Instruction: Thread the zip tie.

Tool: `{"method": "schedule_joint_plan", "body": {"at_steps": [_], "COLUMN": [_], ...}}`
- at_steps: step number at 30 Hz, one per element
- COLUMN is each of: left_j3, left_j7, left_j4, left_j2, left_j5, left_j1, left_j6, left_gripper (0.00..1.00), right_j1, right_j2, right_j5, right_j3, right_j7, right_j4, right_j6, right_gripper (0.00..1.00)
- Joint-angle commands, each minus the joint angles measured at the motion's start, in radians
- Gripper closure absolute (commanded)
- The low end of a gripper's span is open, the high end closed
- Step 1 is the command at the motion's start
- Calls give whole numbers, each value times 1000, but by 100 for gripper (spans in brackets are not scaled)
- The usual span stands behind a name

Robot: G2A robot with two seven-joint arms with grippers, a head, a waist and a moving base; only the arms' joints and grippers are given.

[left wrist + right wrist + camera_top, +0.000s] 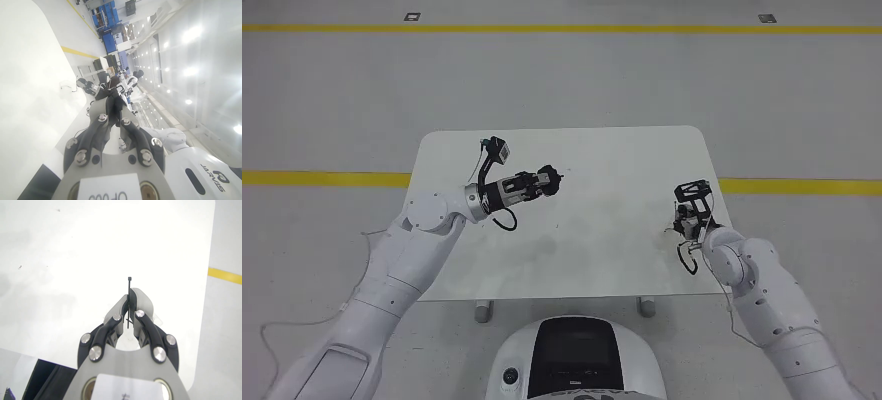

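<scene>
Right gripper (130, 294) is clamping a black zip tie (129, 284) lengthwise between its fingers. The tie's head is poking out past the fingertips. This gripper is hanging over the white table (622, 260), near its right edge. Left gripper (113, 98) is hovering over the table's left-middle with its fingers drawn together; cannot tell whether anything is sitting between them

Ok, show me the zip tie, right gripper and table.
zip tie (129, 285), right wrist view, strap below its head.
right gripper (130, 293), right wrist view, between its fingers.
table (113, 237), right wrist view, bare top.
</scene>
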Motion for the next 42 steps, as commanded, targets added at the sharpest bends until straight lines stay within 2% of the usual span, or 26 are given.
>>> {"method": "schedule_joint_plan", "body": {"at_steps": [1, 8, 13, 15, 18, 20, 21, 24, 28, 30, 32, 41, 42], "left_j3": [0, 0, 0, 0, 0, 0, 0, 0, 0, 0, 0, 0, 0], "left_j7": [0, 0, 0, 0, 0, 0, 0, 0, 0, 0, 0, 0, 0], "left_j4": [0, 0, 0, 0, 0, 0, 0, 0, 0, 0, 0, 0, 0], "left_j2": [0, 0, 0, 0, 0, 0, 0, 0, 0, 0, 0, 0, 0], "left_j5": [0, 0, 0, 0, 0, 0, 0, 0, 0, 0, 0, 0, 0], "left_j1": [0, 0, 0, 0, 0, 0, 0, 0, 0, 0, 0, 0, 0], "left_j6": [0, 0, 0, 0, 0, 0, 0, 0, 0, 0, 0, 0, 0], "left_gripper": [100, 100, 100, 100, 100, 100, 100, 100, 100, 100, 100, 100, 100], "right_j1": [-13, -57, -89, -102, -119, -127, -127, -138, -142, -134, -121, -123, -119], "right_j2": [-1, -3, -2, 1, 8, 15, 18, 40, 93, 130, 157, 156, 156], "right_j5": [-11, -14, 19, 45, 95, 141, 158, 187, 258, 309, 384, 406, 416], "right_j3": [3, 27, 65, 86, 129, 158, 163, 138, 78, 40, -1, -6, -1], "right_j7": [-34, -160, -229, -244, -258, -259, -261, -279, -312, -325, -305, -311, -316], "right_j4": [-10, -40, -54, -58, -57, -44, -47, -83, -120, -125, -141, -145, -124], "right_j6": [2, 2, -36, -81, -200, -306, -316, -316, -316, -316, -316, -316, -316], "right_gripper": [100, 100, 100, 100, 100, 100, 100, 100, 100, 100, 100, 100, 100]}}
